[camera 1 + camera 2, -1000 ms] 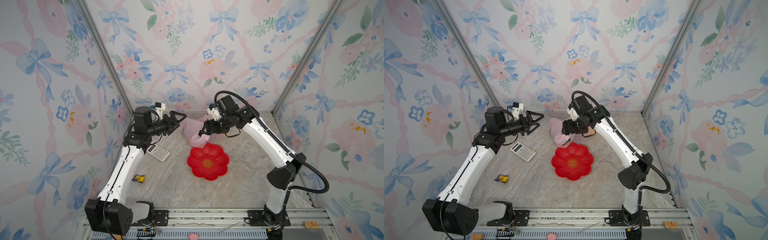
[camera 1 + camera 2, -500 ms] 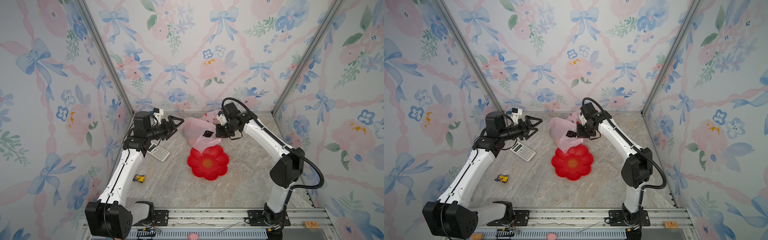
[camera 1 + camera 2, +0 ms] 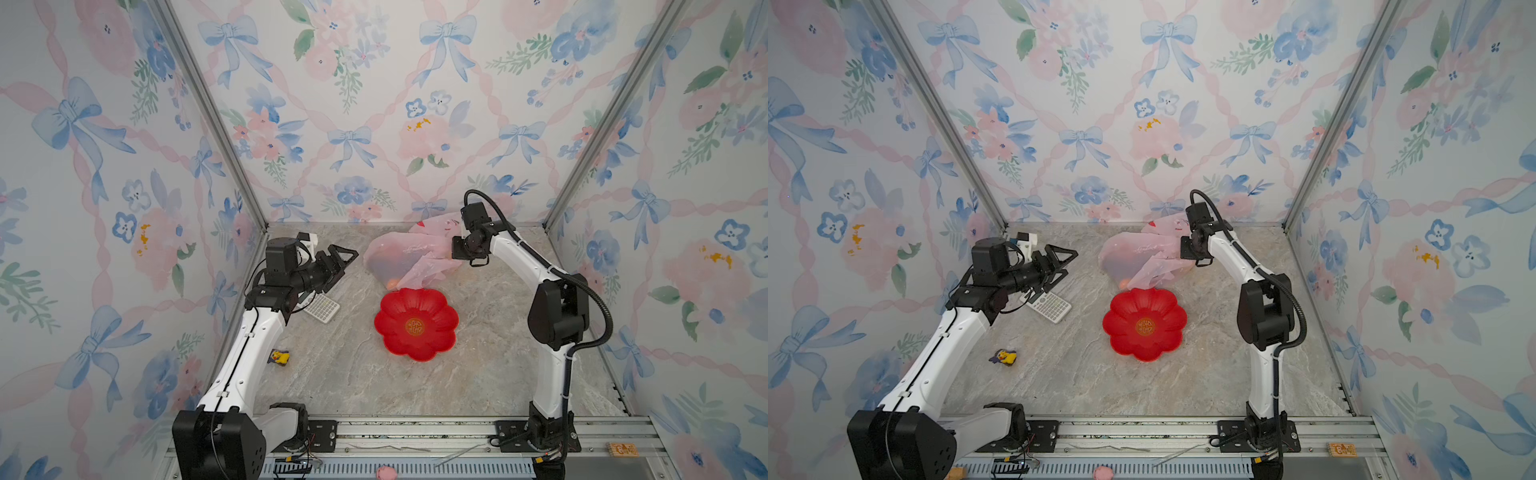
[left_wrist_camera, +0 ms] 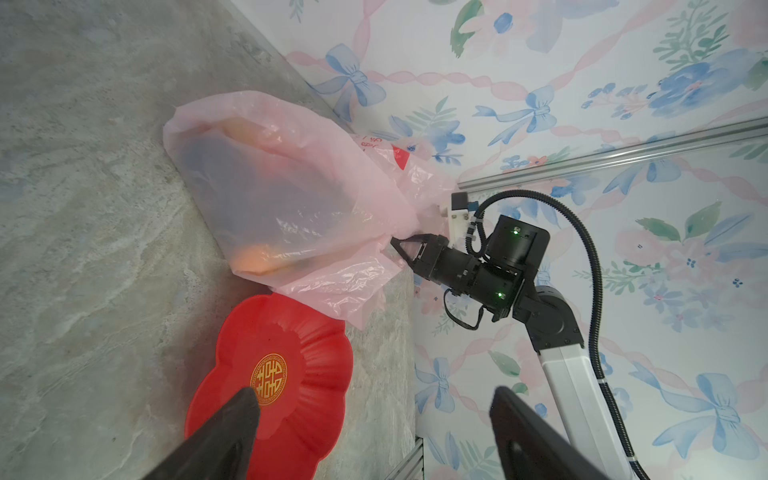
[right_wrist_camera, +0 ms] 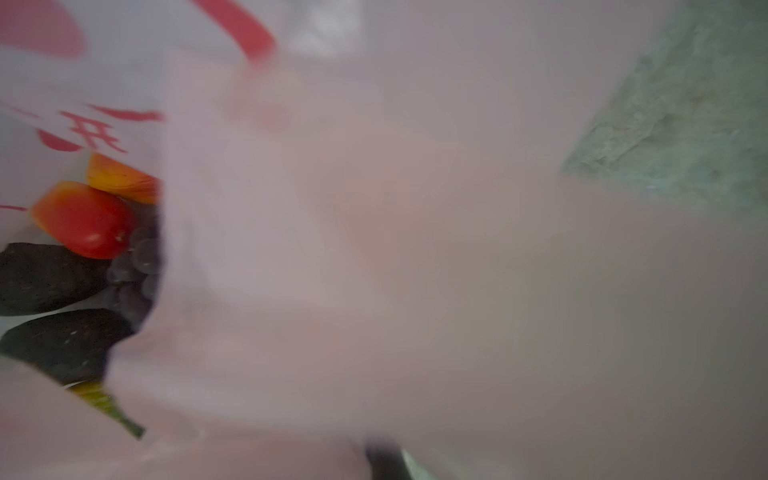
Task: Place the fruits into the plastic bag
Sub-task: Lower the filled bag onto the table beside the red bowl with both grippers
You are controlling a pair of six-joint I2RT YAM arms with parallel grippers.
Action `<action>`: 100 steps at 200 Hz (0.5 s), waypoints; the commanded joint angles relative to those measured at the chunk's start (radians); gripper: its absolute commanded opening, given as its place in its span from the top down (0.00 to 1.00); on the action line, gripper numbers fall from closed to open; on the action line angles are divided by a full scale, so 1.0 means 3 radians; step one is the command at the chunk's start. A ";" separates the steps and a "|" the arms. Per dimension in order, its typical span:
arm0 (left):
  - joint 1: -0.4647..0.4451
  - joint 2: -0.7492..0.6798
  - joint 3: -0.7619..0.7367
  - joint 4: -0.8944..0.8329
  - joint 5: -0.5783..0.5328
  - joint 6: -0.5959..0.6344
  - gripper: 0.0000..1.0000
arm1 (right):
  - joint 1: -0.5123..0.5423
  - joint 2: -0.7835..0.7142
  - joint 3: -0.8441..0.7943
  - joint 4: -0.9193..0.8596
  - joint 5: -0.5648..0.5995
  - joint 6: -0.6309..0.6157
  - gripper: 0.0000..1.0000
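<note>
I see the pink plastic bag [image 3: 397, 257] lying just beyond the red plate [image 3: 415, 328], right gripper [image 3: 454, 252] at its right edge, left gripper [image 3: 345, 266] jaws spread.

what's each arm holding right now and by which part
The right jaws are shut on the plastic bag, pinching a fold of film at its open end. The left jaws are open and hold nothing.

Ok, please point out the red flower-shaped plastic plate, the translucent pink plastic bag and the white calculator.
red flower-shaped plastic plate [image 3: 392, 332]: in a top view, on its bare red inside.
translucent pink plastic bag [image 3: 392, 257]: in a top view, on its bulging body.
white calculator [image 3: 323, 308]: in a top view, on its keypad.
</note>
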 commanded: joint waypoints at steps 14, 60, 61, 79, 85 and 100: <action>0.0050 -0.0089 -0.0088 0.0001 -0.0055 0.0101 0.11 | -0.0076 0.0192 0.0294 -0.0067 0.0025 -0.0050 0.97; 0.0055 -0.0083 -0.0077 0.0000 -0.0134 0.0122 0.09 | -0.0112 -0.0130 0.0243 -0.0174 -0.0276 0.0058 0.54; 0.0055 -0.0084 -0.0077 0.0000 -0.0135 0.0122 0.09 | -0.0112 -0.0144 0.0237 -0.0176 -0.0287 0.0061 0.53; 0.0060 -0.0088 -0.0077 0.0001 -0.0163 0.0131 0.08 | -0.0132 -0.0362 0.0156 -0.0235 -0.0473 0.0109 0.39; 0.0060 -0.0093 -0.0081 0.0001 -0.0175 0.0137 0.08 | -0.0132 -0.0434 0.0123 -0.0249 -0.0540 0.0123 0.35; 0.0060 -0.0108 -0.0088 0.0002 -0.0205 0.0152 0.08 | -0.0137 -0.0588 0.0080 -0.0307 -0.0785 0.0141 0.28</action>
